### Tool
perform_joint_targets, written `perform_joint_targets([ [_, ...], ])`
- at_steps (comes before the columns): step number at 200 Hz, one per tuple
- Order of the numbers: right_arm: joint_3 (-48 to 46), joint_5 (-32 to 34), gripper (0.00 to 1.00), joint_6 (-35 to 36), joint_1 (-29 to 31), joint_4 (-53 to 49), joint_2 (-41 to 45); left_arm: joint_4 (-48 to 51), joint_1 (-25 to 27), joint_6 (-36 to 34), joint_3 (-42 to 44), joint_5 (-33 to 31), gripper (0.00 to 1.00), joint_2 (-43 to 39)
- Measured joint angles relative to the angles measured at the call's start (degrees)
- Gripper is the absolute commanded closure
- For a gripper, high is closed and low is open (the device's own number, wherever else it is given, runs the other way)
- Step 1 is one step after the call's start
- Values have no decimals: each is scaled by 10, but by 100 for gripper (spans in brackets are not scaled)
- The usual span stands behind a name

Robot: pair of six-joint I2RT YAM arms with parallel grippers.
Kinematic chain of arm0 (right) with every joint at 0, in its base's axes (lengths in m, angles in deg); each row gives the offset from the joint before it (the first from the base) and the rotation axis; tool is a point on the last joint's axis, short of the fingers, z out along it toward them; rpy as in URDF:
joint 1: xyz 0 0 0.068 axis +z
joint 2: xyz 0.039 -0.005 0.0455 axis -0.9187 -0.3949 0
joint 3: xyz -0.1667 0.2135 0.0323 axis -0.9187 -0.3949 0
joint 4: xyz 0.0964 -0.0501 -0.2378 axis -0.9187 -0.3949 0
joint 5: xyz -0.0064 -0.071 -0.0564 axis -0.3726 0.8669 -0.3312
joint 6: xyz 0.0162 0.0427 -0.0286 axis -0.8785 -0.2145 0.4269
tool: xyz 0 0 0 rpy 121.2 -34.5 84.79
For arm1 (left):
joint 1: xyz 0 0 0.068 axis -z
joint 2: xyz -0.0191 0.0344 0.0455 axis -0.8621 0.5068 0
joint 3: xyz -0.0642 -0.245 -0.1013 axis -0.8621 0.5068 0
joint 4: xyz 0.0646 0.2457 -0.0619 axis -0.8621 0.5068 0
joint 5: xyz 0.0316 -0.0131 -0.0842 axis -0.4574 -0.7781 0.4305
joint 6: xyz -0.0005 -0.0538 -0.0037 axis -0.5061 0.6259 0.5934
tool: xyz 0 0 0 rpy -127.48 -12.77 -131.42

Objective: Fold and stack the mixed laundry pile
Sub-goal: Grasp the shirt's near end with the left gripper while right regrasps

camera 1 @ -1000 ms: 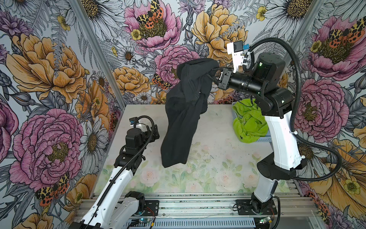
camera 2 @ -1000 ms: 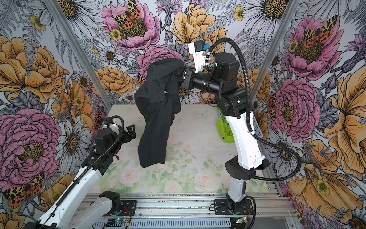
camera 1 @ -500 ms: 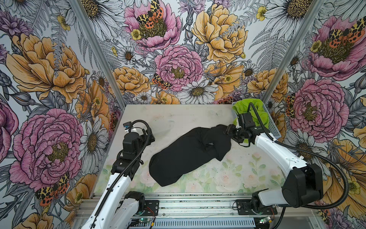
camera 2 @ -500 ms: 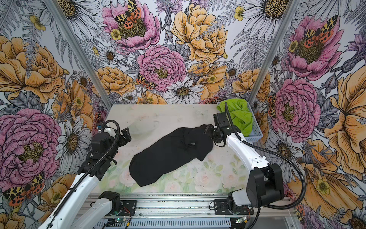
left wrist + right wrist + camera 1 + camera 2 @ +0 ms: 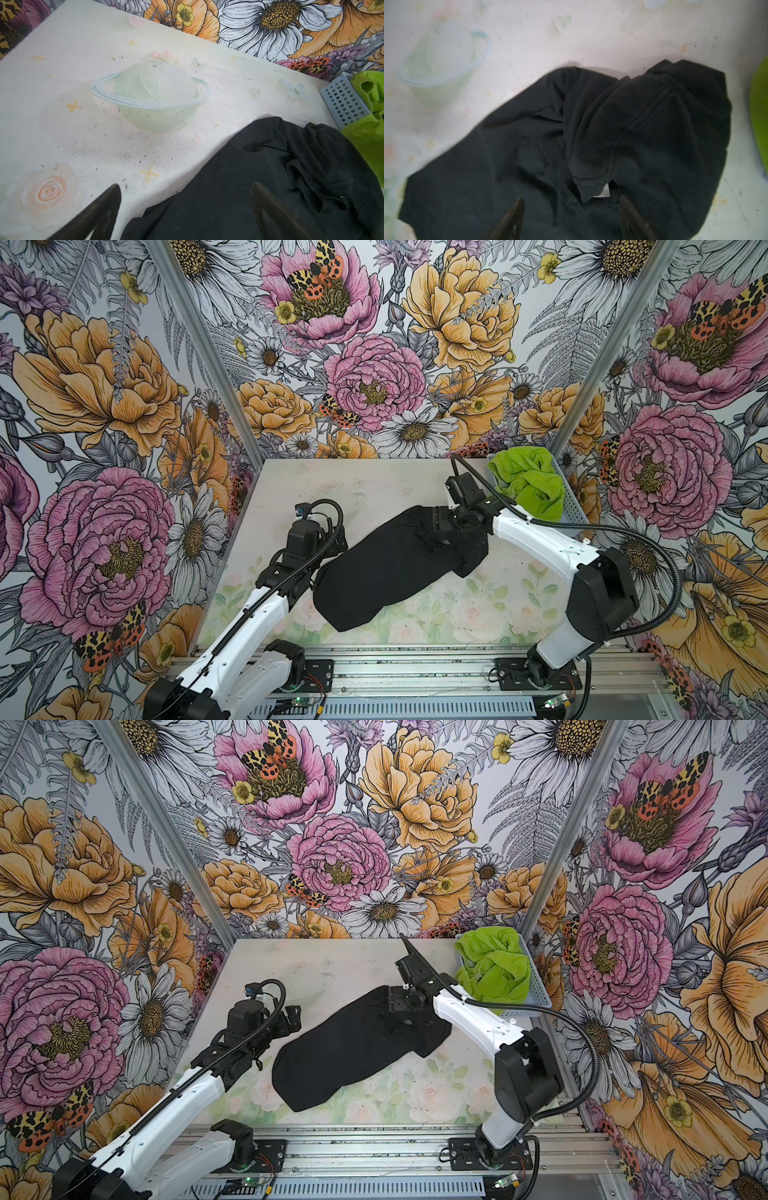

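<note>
Black T-shirt (image 5: 395, 564) lies crumpled on table (image 5: 353, 489); right claw (image 5: 572, 198) spread over it, left claw (image 5: 186, 185) spread at its edge

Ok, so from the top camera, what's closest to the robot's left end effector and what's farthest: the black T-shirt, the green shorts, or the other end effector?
Measured from the left end effector in a top view:
1. black T-shirt: just beside it, mid-table.
2. right end effector: over the shirt's other end, toward the right.
3. green shorts: in the basket, back right corner.

3 walls (image 5: 374, 364) in bold floral print; aluminium corner posts (image 5: 203, 344); pale pastel-printed tabletop (image 5: 353, 489); even light.
</note>
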Motion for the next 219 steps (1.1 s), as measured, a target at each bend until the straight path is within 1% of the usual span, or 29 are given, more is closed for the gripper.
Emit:
perform_joint_targets([
  [12, 10, 20, 28, 18, 10, -7, -45, -1, 2, 3, 3, 0, 1, 0],
  [18, 17, 32, 33, 28, 14, -10, -67, -1, 2, 5, 4, 0, 1, 0],
  [30, 29, 59, 45, 45, 21, -17, -102, -1, 3, 5, 6, 0, 1, 0],
  [37, 37, 78, 54, 56, 24, -20, -120, -2, 3, 5, 6, 0, 1, 1],
  [48, 42, 102, 73, 58, 28, -22, -135, -2, 3, 5, 6, 0, 1, 2],
  [55, 44, 116, 89, 65, 28, -23, -139, -2, 4, 5, 6, 0, 1, 3],
  [62, 45, 127, 100, 69, 27, -23, -139, -2, 4, 5, 6, 0, 1, 5],
  [88, 65, 147, 100, 75, 18, -25, -134, -4, 10, 5, 12, 0, 1, 8],
  [109, 79, 137, 100, 73, -4, -25, -113, -4, 16, 5, 21, 1, 1, 10],
  [148, 130, 64, 100, 51, -84, -26, -59, -11, 37, 6, 37, 23, 1, 32],
  [172, 176, 19, 100, 42, -126, -24, -55, -28, 48, 7, 43, 45, 1, 63],
  [194, 215, -11, 100, 41, -148, -28, -68, -49, 60, 7, 43, 61, 1, 100],
  [196, 220, -11, 98, 41, -150, -28, -70, -50, 61, 7, 43, 62, 1, 102],
  [205, 244, -12, 79, 43, -158, -28, -87, -58, 68, 7, 43, 68, 1, 117],
  [213, 268, -10, 59, 47, -166, -30, -108, -65, 73, 7, 43, 72, 1, 130],
  [219, 288, -7, 49, 51, -170, -31, -125, -69, 76, 7, 43, 75, 1, 139],
])
